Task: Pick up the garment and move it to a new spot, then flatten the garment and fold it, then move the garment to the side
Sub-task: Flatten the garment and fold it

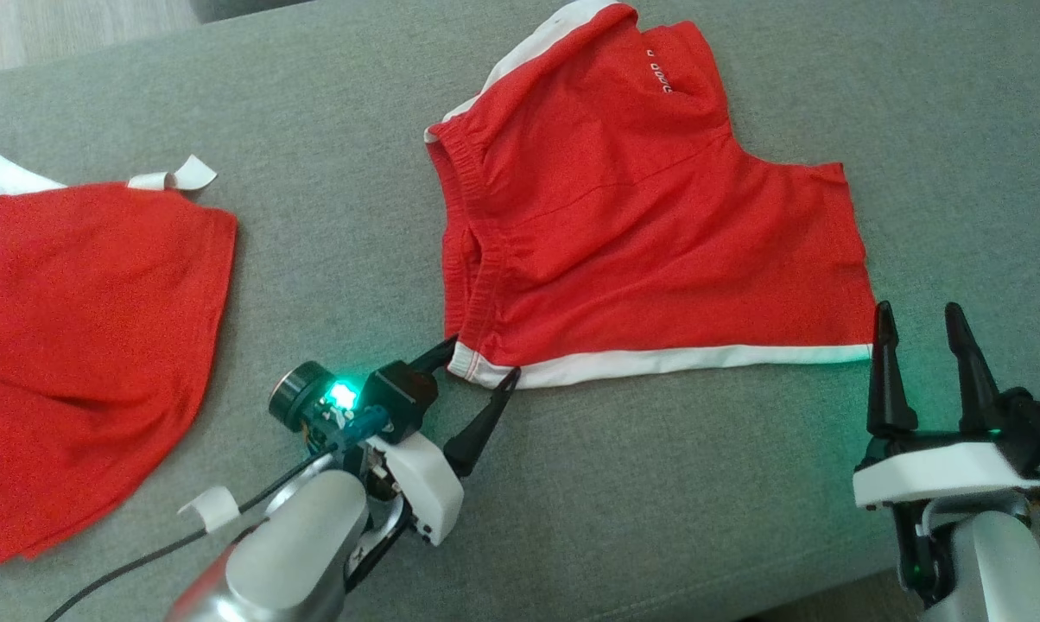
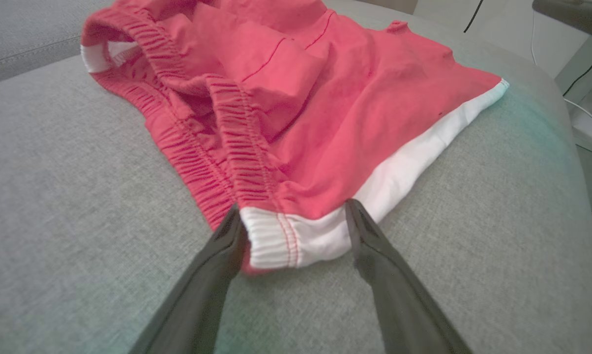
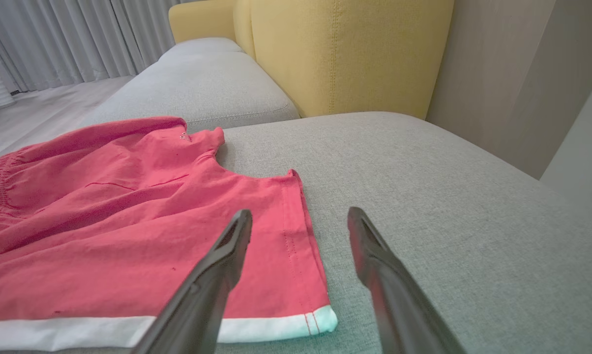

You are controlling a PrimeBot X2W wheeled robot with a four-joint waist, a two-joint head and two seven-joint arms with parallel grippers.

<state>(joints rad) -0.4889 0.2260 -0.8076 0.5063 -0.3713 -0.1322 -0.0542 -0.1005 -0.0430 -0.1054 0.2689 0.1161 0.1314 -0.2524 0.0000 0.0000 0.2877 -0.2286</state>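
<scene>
On a grey sofa cushion [image 1: 658, 484], a second red garment [image 1: 88, 345] lies apart at the far left; the left gripper [image 1: 483, 358], its fingers spread wide, straddles the white-banded waistband corner of the red shorts [image 1: 641, 225] – the cloth sits between the tips but is not yet pinched. The shorts lie mid-cushion, mostly spread out but rumpled and doubled over at the elastic waist. At the right, the right gripper [image 1: 918, 311] also stands wide and holds nothing, just beside the near hem corner. The work appears to be at the flatten-and-fold stage – the next move likely calls for both sets of fingers to close on their corners, the right first settling over the hem
</scene>
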